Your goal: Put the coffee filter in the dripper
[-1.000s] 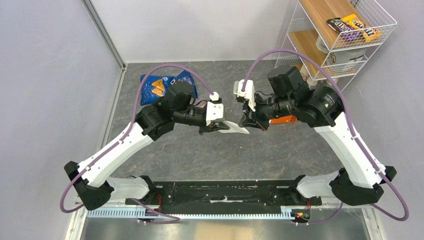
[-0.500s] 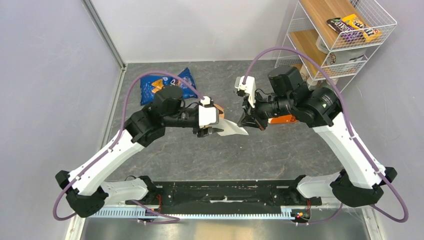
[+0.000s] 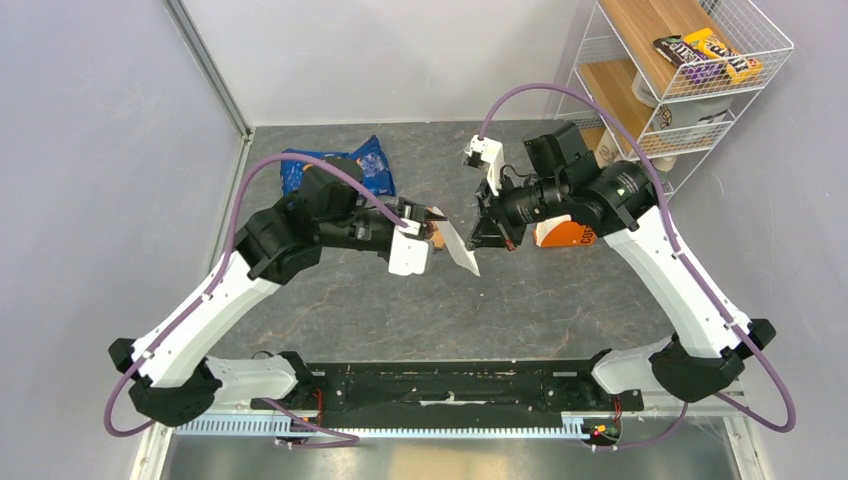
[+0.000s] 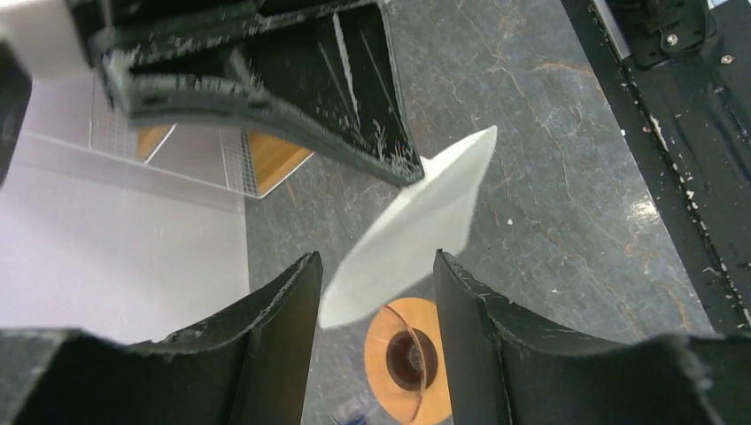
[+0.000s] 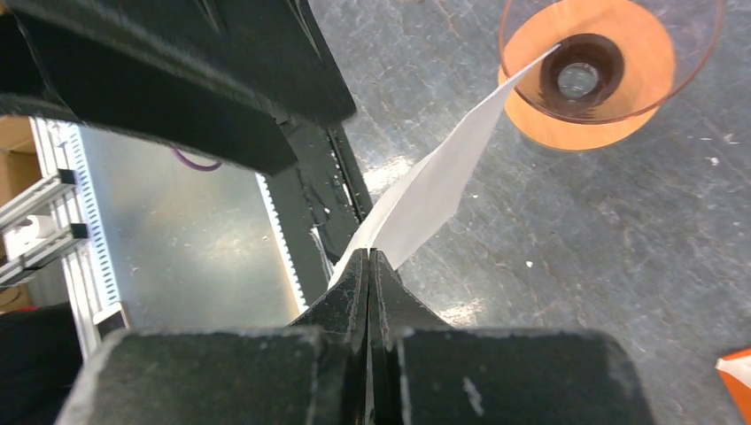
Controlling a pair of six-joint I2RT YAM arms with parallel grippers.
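Observation:
The coffee filter (image 4: 416, 221), a thin white paper cone, hangs in the air, pinched at one edge by my right gripper (image 5: 368, 257), which is shut on it. Its free end (image 5: 496, 102) reaches over the dripper (image 5: 589, 75), an orange disc with a dark hollow centre standing on the grey table. My left gripper (image 4: 375, 266) is open, with one finger (image 4: 266, 328) on each side of the filter's lower end and neither touching it. In the left wrist view the dripper (image 4: 412, 359) shows below, between those fingers. From above, the filter (image 3: 462, 250) slants between both grippers.
An orange-and-white pack (image 3: 565, 235) lies just right of the right gripper. A blue snack bag (image 3: 372, 165) lies at the back left. A wire shelf (image 3: 690, 80) with snacks stands at the back right. The black base rail (image 3: 450, 385) runs along the near edge.
My left gripper has opened and let go of the filter. The right gripper keeps it and has swung it steeper, over the dripper. Both arms shifted slightly left.

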